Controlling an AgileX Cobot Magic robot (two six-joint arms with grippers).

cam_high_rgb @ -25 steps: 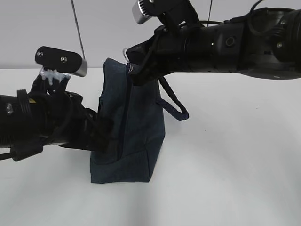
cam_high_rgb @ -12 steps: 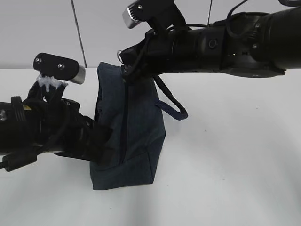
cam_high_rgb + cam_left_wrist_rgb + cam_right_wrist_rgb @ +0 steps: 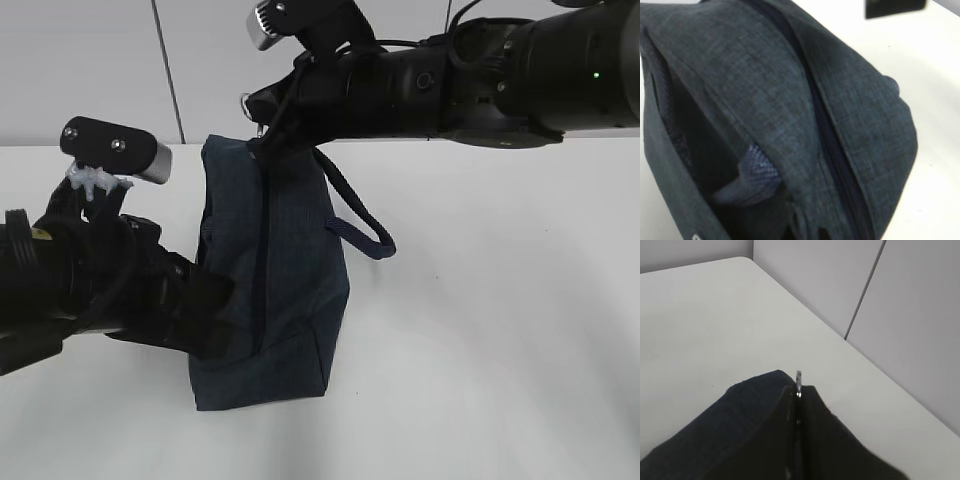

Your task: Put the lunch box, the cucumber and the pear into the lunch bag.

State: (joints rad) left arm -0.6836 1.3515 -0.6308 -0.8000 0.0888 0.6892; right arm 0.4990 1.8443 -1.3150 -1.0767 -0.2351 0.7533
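The dark navy lunch bag (image 3: 295, 250) stands upright on the white table. My right gripper (image 3: 262, 135) reaches across from the upper right and is shut on the metal ring pull (image 3: 798, 376) at the bag's top corner, its black fingers (image 3: 812, 430) pressed together around it. My left gripper (image 3: 215, 305) is at the bag's lower left side, shut on the fabric. The bag (image 3: 790, 100) fills the left wrist view, and its zipper line (image 3: 832, 155) runs down the middle. Its loop handle (image 3: 365, 225) hangs to the right. The lunch box, cucumber and pear are out of view.
The white table (image 3: 500, 350) stretches to the right and front of the bag. A grey panelled wall (image 3: 100, 60) stands behind, close to the table's far edge (image 3: 840, 337). Both arms crowd the bag from left and above.
My right gripper has pulled the ring pull leftward and slightly up, dragging the bag's top corner left. The left arm has shifted a little left and down, still on the bag.
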